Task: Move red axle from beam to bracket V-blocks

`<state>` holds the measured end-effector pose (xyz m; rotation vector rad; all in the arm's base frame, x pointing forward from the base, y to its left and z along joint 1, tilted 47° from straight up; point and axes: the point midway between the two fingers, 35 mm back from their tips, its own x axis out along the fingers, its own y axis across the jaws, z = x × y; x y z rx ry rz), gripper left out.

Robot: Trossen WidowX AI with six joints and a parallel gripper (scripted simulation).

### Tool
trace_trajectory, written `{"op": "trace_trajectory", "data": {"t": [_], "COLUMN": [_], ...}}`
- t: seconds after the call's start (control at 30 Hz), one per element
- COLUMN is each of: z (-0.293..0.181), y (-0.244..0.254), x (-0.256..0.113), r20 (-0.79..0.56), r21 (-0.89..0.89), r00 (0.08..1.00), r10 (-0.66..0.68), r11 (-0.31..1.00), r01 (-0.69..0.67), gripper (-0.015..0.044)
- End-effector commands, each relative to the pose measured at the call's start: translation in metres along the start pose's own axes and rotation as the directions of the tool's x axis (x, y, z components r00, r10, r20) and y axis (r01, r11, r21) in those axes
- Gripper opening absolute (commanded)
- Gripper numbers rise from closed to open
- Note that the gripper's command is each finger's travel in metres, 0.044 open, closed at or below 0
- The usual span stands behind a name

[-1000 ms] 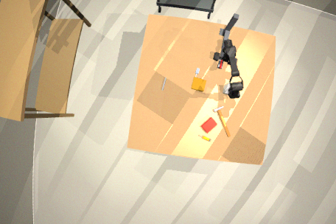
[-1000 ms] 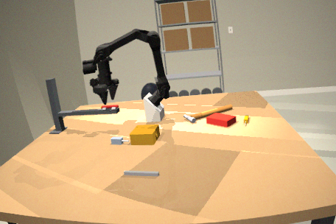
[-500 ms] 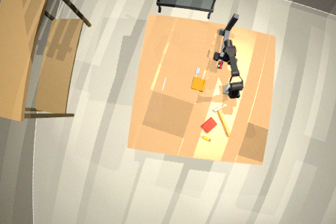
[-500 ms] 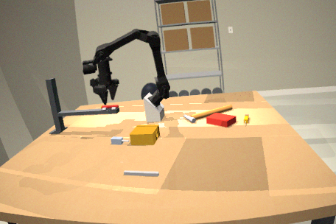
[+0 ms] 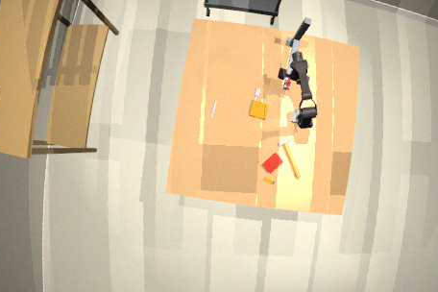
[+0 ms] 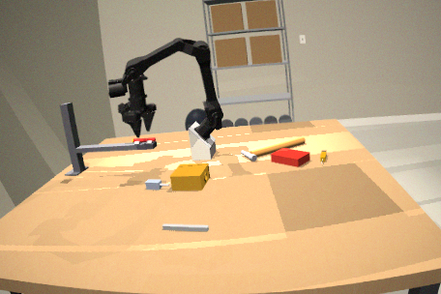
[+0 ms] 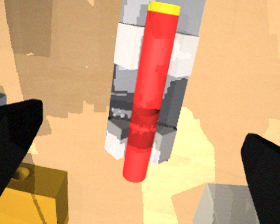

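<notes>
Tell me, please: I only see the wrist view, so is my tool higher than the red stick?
Observer: Yes. The exterior view shows both fingertips of the tool above the red axle.
Operator: What's holding up the grey thing under it?
Observer: An upright post at the far end of the bracket.
Operator: Any other tools around?
Observer: A hammer, lying on the table beside a flat red block.
</notes>
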<state>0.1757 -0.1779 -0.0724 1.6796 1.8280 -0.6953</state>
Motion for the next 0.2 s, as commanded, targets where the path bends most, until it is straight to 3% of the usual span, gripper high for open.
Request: {"op": "trace_trajectory", "data": {"t": [0.0, 0.17], "z": [-0.0002, -0.0002], "y": [0.0002, 0.0002], "x": [0.0010, 0.0010], "r20": [-0.001, -0.001], "r21": [0.001, 0.001], "r00": [1.000, 1.000], "r10": [-0.001, -0.001], "r11": [1.000, 1.000], "r01": [0.001, 0.001], "gripper": [0.0440, 0.0440]}}
